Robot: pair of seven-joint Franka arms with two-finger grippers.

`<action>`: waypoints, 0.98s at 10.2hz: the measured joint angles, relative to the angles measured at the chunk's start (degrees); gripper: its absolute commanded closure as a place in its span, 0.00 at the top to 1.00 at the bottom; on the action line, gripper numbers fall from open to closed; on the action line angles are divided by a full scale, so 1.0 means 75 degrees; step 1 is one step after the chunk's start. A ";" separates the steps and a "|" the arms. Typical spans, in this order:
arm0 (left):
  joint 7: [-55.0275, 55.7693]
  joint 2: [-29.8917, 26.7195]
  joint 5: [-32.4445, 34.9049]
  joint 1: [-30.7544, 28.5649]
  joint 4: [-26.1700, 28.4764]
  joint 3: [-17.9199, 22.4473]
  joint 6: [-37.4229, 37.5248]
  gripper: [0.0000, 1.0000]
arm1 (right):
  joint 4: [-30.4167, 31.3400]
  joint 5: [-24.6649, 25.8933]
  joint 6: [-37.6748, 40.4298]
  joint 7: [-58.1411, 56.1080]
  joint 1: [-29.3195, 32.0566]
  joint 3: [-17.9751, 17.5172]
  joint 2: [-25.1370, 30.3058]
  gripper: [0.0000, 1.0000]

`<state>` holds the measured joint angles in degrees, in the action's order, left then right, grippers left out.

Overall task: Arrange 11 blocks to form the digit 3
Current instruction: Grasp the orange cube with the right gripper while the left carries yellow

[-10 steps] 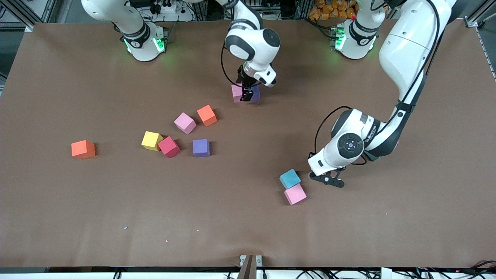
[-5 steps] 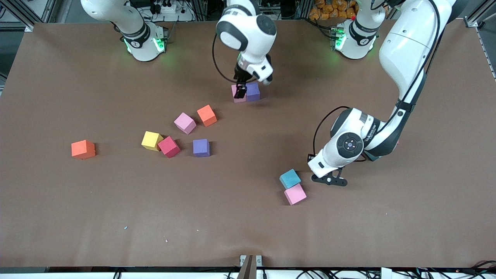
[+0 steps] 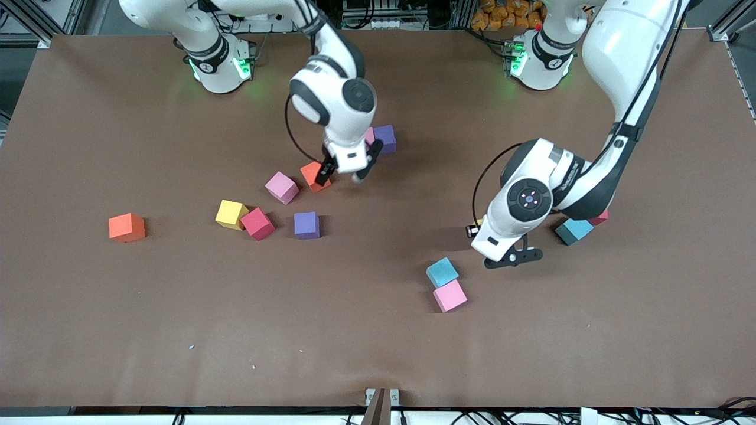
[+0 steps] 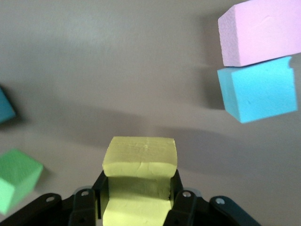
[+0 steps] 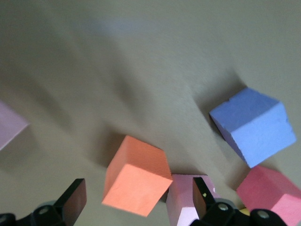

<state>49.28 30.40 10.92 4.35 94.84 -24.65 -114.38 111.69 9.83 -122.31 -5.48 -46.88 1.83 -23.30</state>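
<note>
My left gripper (image 4: 138, 183) is shut on a yellow block (image 4: 140, 162); in the front view this gripper (image 3: 476, 227) is beside a light blue block (image 3: 442, 272) and a pink block (image 3: 450, 296). My right gripper (image 3: 347, 168) is open, and its fingers straddle an orange block (image 5: 136, 176) without touching it. That orange block (image 3: 310, 174) sits beside a pink block (image 3: 282, 188). A purple block (image 3: 385, 139) and a partly hidden pink block (image 3: 370, 134) sit together nearer the robots' bases.
Yellow (image 3: 231, 213), red (image 3: 257, 224) and purple (image 3: 306, 225) blocks lie nearer the front camera than the orange one. A lone orange block (image 3: 126, 227) sits toward the right arm's end. A teal block (image 3: 573, 230), a red block (image 3: 599, 217) and a green block (image 4: 16, 176) lie by the left arm.
My right gripper left the pink and purple pair and came, still open, over the orange block. My left gripper closed on the yellow block and shifted, uncovering the teal and red blocks.
</note>
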 measured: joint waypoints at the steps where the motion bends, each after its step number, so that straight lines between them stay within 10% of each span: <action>1: 0.0780 -0.0328 -0.0320 -0.0002 0.0267 -0.0028 0.0018 0.00 | 0.0463 -0.0249 -0.0712 0.0340 0.0153 -0.0002 0.0014 1.00; 8: 0.8241 -0.1533 -0.1006 0.0014 0.2426 -0.0943 -0.1108 0.00 | 0.1857 -0.0510 -0.2191 0.0903 0.0671 -0.0007 0.0333 1.00; 10: 0.9801 -0.1697 -0.1007 0.0031 0.3423 -0.1397 -0.2096 0.00 | 0.1969 -0.0862 -0.2243 0.0911 0.0748 -0.0009 0.0345 0.74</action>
<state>122.79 17.68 3.36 4.58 120.51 -35.13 -130.10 126.45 3.37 -139.13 1.35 -41.27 1.77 -20.72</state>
